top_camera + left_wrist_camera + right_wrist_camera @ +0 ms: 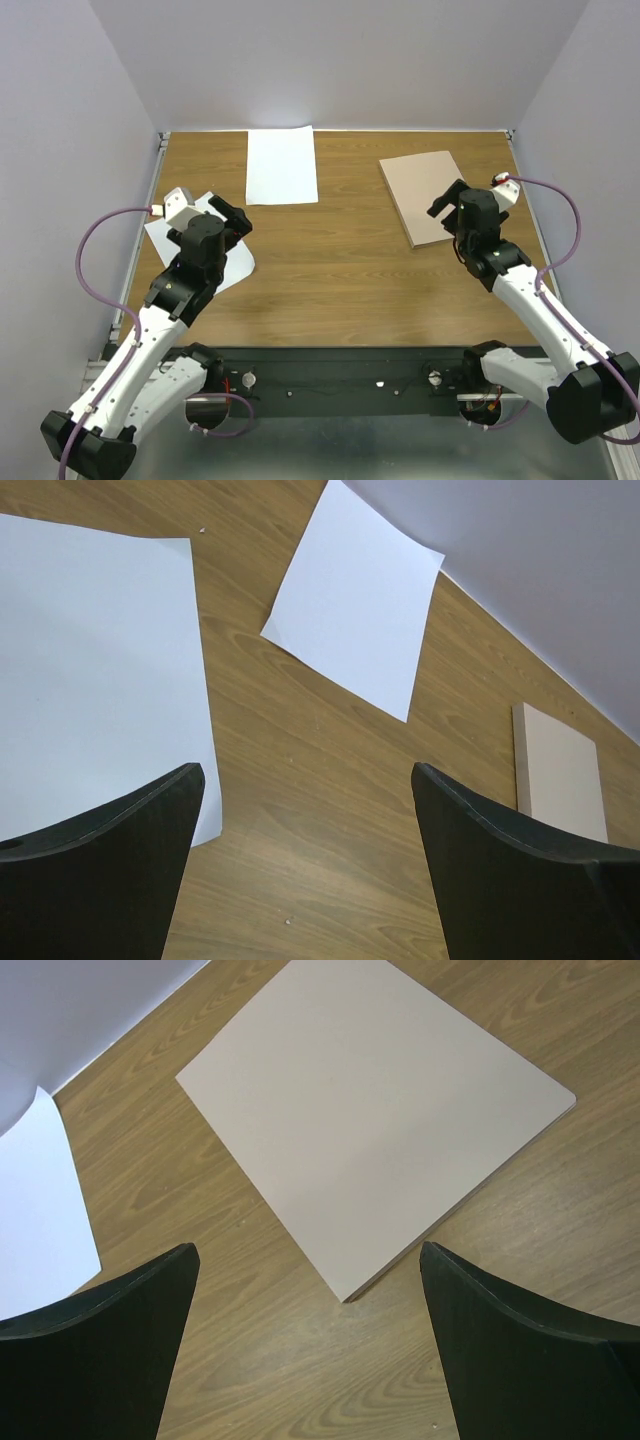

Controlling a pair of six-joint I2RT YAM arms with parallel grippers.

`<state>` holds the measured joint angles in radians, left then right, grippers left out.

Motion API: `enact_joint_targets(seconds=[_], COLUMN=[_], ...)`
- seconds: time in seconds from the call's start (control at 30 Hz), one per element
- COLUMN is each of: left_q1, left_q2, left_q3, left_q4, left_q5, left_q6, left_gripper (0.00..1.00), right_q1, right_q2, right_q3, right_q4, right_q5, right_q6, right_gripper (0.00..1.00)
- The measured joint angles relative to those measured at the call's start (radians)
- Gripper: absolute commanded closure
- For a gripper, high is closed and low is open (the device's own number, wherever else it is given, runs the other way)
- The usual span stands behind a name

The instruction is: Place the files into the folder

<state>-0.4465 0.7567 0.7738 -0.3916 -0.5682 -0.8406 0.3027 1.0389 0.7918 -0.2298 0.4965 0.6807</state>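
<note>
Spanning the view, surface (pixel 340 270): brown wood-grain board, matte, boxed in by pale walls.
Left arm (pixel 160 320): white links, black joints; reaches forward from the near edge and leans inward, wrist tipped down over the near sheet.
Right arm (pixel 540 310): same build, mirrored; wrist tipped down over the folder's near-right part.
Far sheet (pixel 281 165): plain white paper, thin, flat; at the far edge left of centre, long axis running near to far, almost square to the surface.
Near sheet (pixel 235 265): same white paper, far left, skewed, partly hidden under the left wrist; apart from the far sheet.
Folder (pixel 425 190): tan card rectangle, closed, lying flat at far right, well apart from both sheets; long axis near to far with the near end swung right; one rounded corner shows in the right wrist view.
Left pincer (pixel 305 770): black fingers spread wide, holding nothing.
Right pincer (pixel 308 1250): spread wide, holding nothing, above the folder's near corner.
</note>
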Motion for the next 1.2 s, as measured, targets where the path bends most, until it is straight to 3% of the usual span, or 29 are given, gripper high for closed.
enact_joint_targets(seconds=[0.27,0.43,0.6,0.83,1.2], left_q1=[0.0,0.0,0.001,0.025,0.088], left_q2=[0.001,0.016,0.06,0.144,0.239], left_q3=[-0.003,-0.017,-0.022,-0.026,-0.042], left_q4=[0.002,0.025,0.066,0.127,0.221], left_q5=[-0.001,0.0,0.019,0.064,0.16], left_q6=[0.0,0.002,0.014,0.047,0.089], left_gripper=[0.06,0.06,0.06,0.06,0.06], right_q1=[0.0,0.0,-0.029,-0.201,-0.363], right_q2=[0.004,0.087,0.36,0.804,1.289], right_q3=[0.0,0.025,0.221,0.618,1.061], right_q4=[0.001,-0.005,-0.001,0.007,-0.016], right_q5=[0.005,0.008,-0.025,-0.193,-0.33], right_q6=[-0.007,-0.045,-0.113,-0.22,-0.351], right_gripper=[0.0,0.0,0.0,0.0,0.0])
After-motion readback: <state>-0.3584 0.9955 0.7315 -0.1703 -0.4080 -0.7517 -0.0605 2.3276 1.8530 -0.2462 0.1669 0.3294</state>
